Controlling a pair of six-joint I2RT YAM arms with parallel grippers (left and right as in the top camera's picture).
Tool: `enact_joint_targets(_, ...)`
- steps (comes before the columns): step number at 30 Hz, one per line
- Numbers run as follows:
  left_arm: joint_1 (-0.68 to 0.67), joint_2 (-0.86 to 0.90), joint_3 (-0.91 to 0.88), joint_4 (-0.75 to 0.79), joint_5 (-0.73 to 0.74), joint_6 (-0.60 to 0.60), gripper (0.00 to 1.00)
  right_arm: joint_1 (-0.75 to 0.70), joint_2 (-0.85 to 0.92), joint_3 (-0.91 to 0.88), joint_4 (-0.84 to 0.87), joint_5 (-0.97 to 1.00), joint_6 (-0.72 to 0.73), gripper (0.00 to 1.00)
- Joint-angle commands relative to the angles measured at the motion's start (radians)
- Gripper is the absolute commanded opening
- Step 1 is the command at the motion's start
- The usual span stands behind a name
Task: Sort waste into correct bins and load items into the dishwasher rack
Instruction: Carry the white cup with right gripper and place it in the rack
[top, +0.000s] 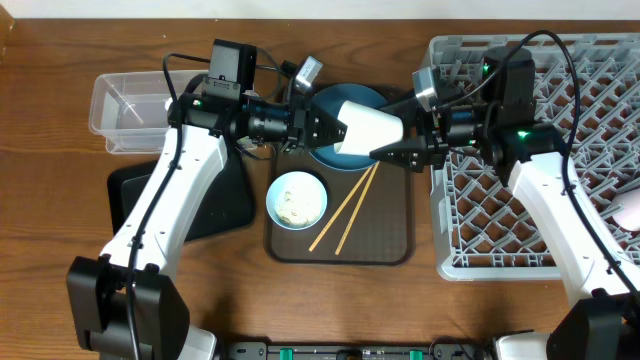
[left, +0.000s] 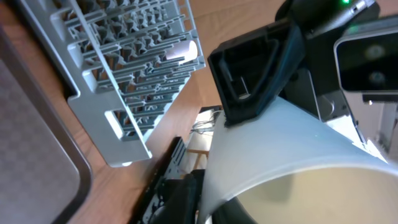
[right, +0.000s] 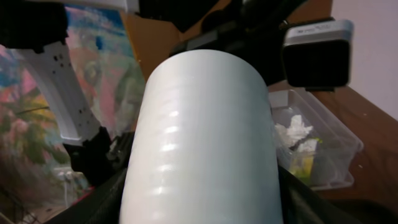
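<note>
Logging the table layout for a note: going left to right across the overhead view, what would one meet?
clear tub → pale blue bowl → white cup → dishwasher rack

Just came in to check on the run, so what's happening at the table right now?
The two arms have the white cup between them, above the dark blue plate. The left hand grips one end and the right hand the other, which looks like a hand-over. The bowl with food scraps and the chopsticks lie on the brown tray, untouched. Tissue sits in the clear tub. The rack stands to the right.
</note>
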Motion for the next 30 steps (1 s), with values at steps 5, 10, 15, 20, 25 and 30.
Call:
enact_joint_targets(5,0.000,0.006,0.002,-0.034,-0.233,0.024,0.54,0.009,0.005,0.000,-0.026,0.096,0.184,0.40)
enact_joint_targets(10,0.004,0.006,0.002,-0.200,-0.655,0.050,0.61,-0.008,0.005,0.000,-0.161,0.355,0.260,0.36)
enact_joint_targets(15,0.050,-0.014,0.002,-0.325,-0.788,0.112,0.65,-0.052,-0.013,0.014,-0.354,0.630,0.262,0.33)
enact_joint_targets(20,0.101,-0.057,0.002,-0.389,-0.924,0.122,0.68,-0.129,-0.068,0.077,-0.528,0.892,0.263,0.32)
enact_joint_targets(25,0.117,-0.098,0.002,-0.433,-1.063,0.122,0.69,-0.240,-0.103,0.177,-0.679,1.159,0.352,0.24)
enact_joint_targets(30,0.118,-0.110,0.002,-0.441,-1.076,0.122,0.70,-0.354,-0.100,0.242,-0.798,1.357,0.390,0.22)
